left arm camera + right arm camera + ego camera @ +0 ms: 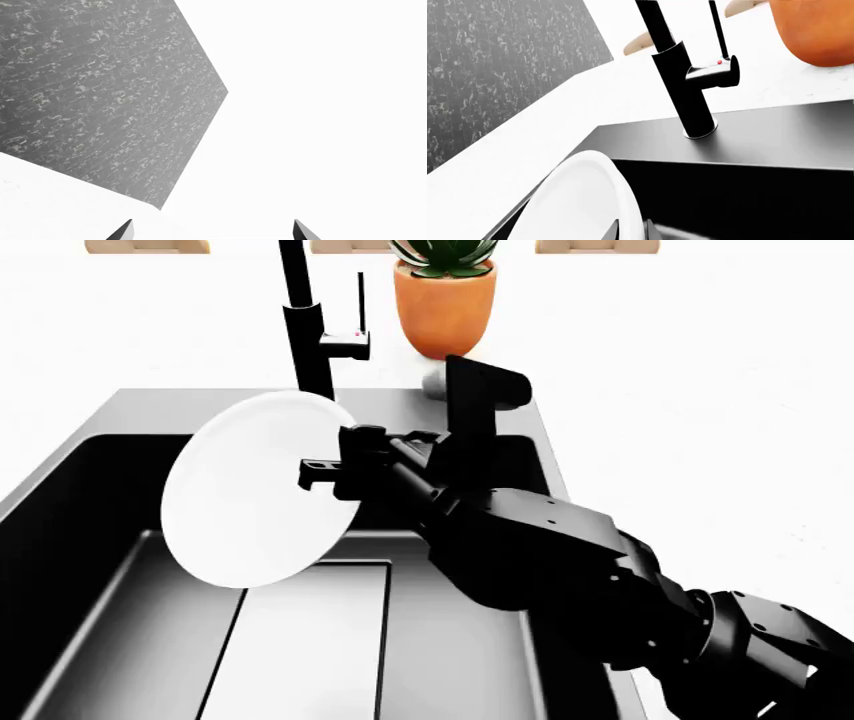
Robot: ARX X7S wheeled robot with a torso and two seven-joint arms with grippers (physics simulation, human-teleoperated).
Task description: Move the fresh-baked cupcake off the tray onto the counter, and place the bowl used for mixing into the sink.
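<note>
The white bowl (247,495) hangs tilted on its edge over the black sink (107,470). My right gripper (327,475) is shut on the bowl's rim, and the arm reaches in from the lower right. In the right wrist view both fingertips pinch the bowl (580,200) at its rim, with the right gripper (630,231) above the dark sink (747,140). My left gripper (213,232) is open with nothing between its tips, over the white counter (320,100). It does not show in the head view. The cupcake and the tray are out of view.
A tall black faucet (296,310) stands at the sink's back edge, close behind the bowl, and the right wrist view shows the faucet (684,85) too. An orange plant pot (445,305) sits on the counter (694,390) behind the sink. A grey speckled surface (100,90) borders the counter.
</note>
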